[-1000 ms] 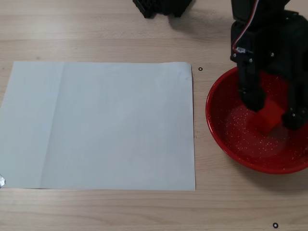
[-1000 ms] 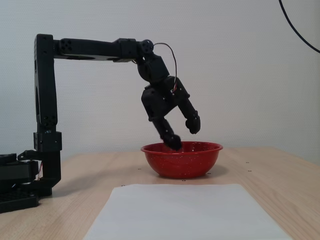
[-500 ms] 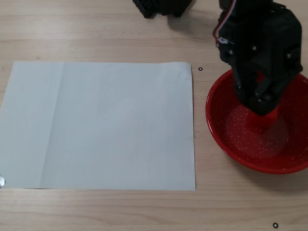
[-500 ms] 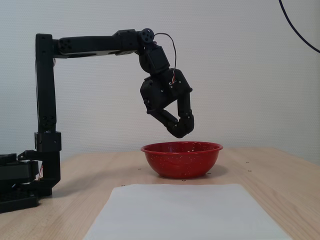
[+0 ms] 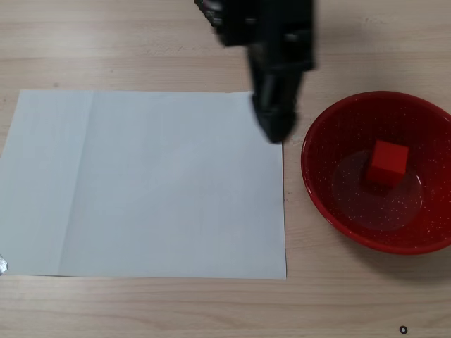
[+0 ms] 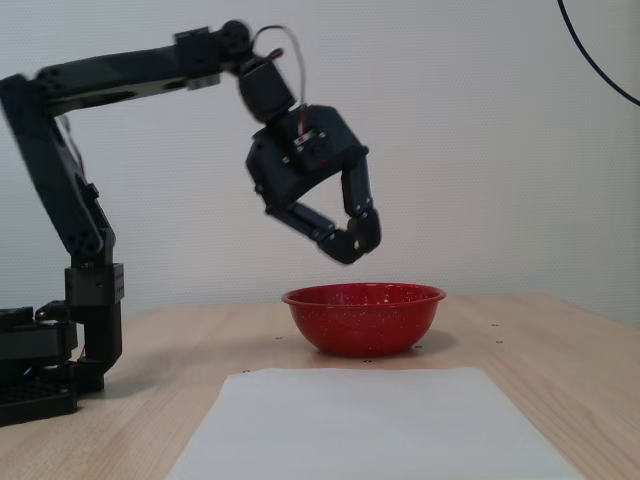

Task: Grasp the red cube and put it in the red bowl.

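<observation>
The red cube [image 5: 387, 163] lies inside the red bowl [image 5: 331, 197], near its middle, touching nothing but the bowl. From the side the bowl [image 6: 364, 318] hides the cube. My black gripper [image 5: 275, 130] hangs blurred over the right edge of the white paper, left of the bowl. In the side fixed view the gripper [image 6: 354, 240] is raised well above the bowl's rim, fingertips together, holding nothing.
A large white sheet of paper [image 5: 144, 183] covers the left and middle of the wooden table. The arm's black base [image 6: 45, 370] stands at the far left in the side view. Small black dots [image 5: 403, 329] mark the tabletop.
The gripper let go of the cube in the bowl, shut, rose, and swung left away from the bowl toward the paper's edge. The cube now shows uncovered.
</observation>
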